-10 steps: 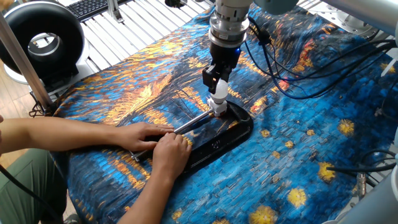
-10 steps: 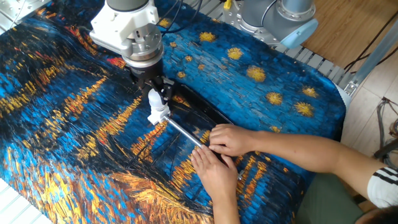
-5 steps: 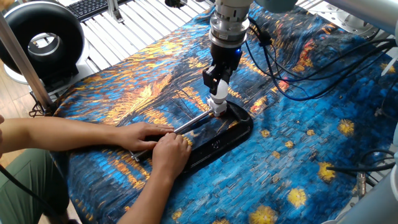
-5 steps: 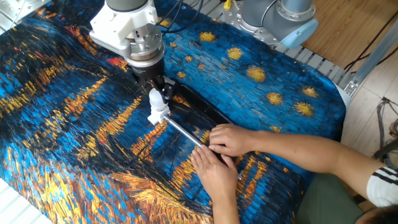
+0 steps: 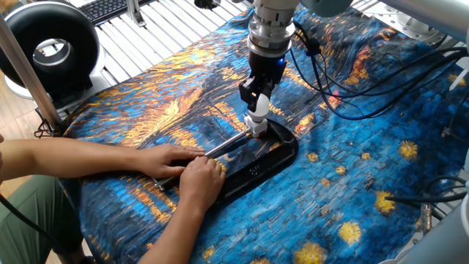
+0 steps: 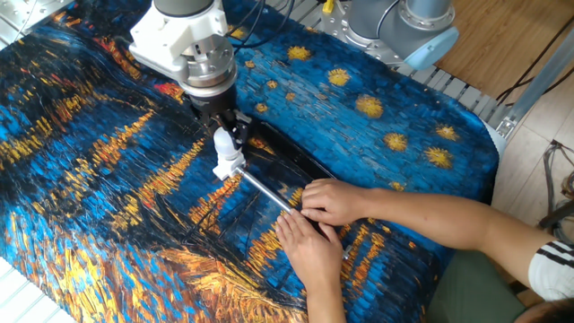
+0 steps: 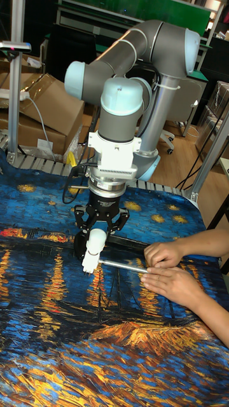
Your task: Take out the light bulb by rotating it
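The bulb [image 5: 258, 108] sits just right of centre in one fixed view, upper-centre left in the other fixed view [image 6: 221, 144], and left of centre in the tall view [image 7: 95, 241]. It stands roughly upright, a little tilted in the tall view, with its round top between the black fingers [image 7: 80, 236] of the gripper [image 5: 254, 94], which comes straight down on it from above. The jaws are narrow, closed on the bulb's upper part. Below the bulb is a short white socket [image 5: 257, 126], seen also at [image 6: 224, 168] and [image 7: 89, 262]; whether the bulb's neck is seated in it or only touching cannot be told.

The socket sits at the end of a clamp [image 5: 271, 163], a black C-shaped frame lying flat on the cloth [image 5: 366, 176], which is blue with orange and yellow swirls. A metal rod [image 6: 266, 189] runs from the socket toward the lower middle of the other fixed view.

Two bare hands press on the rod and frame: one hand [image 5: 167, 158] lies flat in one fixed view, the second hand [image 5: 201, 178] just below it. In the tall view they enter from the right edge.

A black ring-shaped device [image 5: 47, 50] sits in the upper left of one fixed view, off the cloth. Dark cables [image 5: 366, 95] trail over the cloth at upper right.
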### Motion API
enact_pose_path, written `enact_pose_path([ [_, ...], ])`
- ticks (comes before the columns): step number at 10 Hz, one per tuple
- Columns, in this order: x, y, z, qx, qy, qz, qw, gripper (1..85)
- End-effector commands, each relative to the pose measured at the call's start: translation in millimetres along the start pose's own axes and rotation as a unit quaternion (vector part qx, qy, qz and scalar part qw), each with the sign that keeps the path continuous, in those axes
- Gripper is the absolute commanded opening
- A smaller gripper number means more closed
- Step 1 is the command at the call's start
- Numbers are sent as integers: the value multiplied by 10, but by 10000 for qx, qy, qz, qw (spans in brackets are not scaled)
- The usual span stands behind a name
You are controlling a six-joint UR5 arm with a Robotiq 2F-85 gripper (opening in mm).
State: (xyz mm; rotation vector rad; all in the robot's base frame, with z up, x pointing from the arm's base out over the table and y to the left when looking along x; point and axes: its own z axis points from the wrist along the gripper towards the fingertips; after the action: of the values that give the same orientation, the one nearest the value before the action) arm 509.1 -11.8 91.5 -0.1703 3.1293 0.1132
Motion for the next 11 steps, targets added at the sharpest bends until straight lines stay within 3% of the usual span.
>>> enact_pose_path([
  [1, -55, -30, -12, 48, -111, 10, 9999, 363],
  [8, -66, -62, -15, 236, -155, 97, 9996, 247],
  [9, -108, -49, -17, 228, -241, 118, 9994, 223],
  [10, -188, 10, -12, 152, -398, 271, 9987, 107],
  [11, -202, 10, -9, 203, -431, 222, 9986, 87],
])
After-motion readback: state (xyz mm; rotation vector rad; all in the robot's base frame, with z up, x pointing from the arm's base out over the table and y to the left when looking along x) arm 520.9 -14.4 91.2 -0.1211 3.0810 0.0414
